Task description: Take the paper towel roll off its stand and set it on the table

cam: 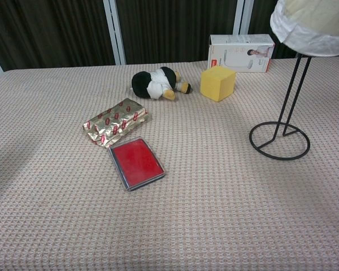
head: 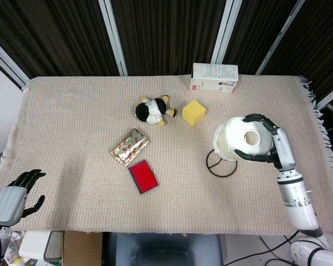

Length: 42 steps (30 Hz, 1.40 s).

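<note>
My right hand grips the white paper towel roll from its right side, fingers wrapped around its top rim. The roll is raised high above the table, and only its lower edge shows at the top right of the chest view. Under it the black wire stand stays on the cloth, its two thin rods running up into the roll and its ring base flat on the table. My left hand hangs off the table's near left corner, fingers apart and holding nothing.
A red flat case and a gold foil packet lie mid-table. A black-and-white plush toy, a yellow cube and a white carton sit toward the back. A fringed cloth covers the table.
</note>
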Motion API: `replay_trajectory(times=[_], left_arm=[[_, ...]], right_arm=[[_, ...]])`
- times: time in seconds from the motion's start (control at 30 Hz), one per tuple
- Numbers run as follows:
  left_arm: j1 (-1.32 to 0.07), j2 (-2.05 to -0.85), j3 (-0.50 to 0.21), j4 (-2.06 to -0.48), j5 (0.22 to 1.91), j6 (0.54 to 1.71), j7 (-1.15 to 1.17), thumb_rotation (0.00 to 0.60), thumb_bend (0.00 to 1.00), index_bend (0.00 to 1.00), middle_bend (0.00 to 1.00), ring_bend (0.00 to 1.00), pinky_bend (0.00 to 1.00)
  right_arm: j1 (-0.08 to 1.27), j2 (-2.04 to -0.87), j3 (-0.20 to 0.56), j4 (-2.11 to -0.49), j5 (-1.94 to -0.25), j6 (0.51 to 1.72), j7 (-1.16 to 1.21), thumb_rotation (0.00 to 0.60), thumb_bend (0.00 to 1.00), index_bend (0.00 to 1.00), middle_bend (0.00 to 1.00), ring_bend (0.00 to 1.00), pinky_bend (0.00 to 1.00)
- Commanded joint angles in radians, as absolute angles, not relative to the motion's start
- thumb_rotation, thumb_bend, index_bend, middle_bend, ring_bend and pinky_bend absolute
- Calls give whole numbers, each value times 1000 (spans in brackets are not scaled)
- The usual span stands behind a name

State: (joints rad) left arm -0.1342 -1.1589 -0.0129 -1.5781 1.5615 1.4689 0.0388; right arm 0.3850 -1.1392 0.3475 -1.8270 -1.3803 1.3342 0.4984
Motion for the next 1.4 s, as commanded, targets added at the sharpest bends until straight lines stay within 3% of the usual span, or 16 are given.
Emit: replay_trajectory(times=[0.03, 0.33, 0.67, 0.93, 1.17, 1.4], left_arm=[[-134, -1159, -13, -1578, 1561, 1468, 39, 600, 373, 246, 191, 209, 462], [-135, -1158, -13, -1578, 1559, 1465, 36, 600, 373, 246, 192, 209, 464], [-138, -1159, -14, -1576, 1553, 1458, 34, 600, 374, 246, 191, 210, 464], [-140, -1159, -13, -1578, 1554, 1454, 39, 600, 373, 247, 191, 210, 464], [-141, -1159, -11, -1574, 1555, 1451, 37, 600, 373, 247, 192, 210, 464], [-141, -1159, -12, -1572, 1556, 1454, 33, 600, 373, 247, 191, 210, 464]], right_arm=[[375, -1101, 370, -1888, -1394, 1369, 482, 600, 212, 514, 510, 546, 739], [301, -977, 372, -2013, -1442, 1438, 572, 600, 212, 508, 510, 546, 742], [145, -881, 263, -1973, -1454, 1510, 654, 600, 212, 508, 510, 546, 746], [173, -1007, 206, -1723, -1360, 1353, 769, 600, 212, 509, 510, 546, 749], [251, -1202, 189, -1438, -1343, 1218, 830, 600, 212, 508, 510, 536, 743], [300, -1303, 167, -1281, -1374, 1143, 873, 600, 213, 428, 492, 398, 670]])
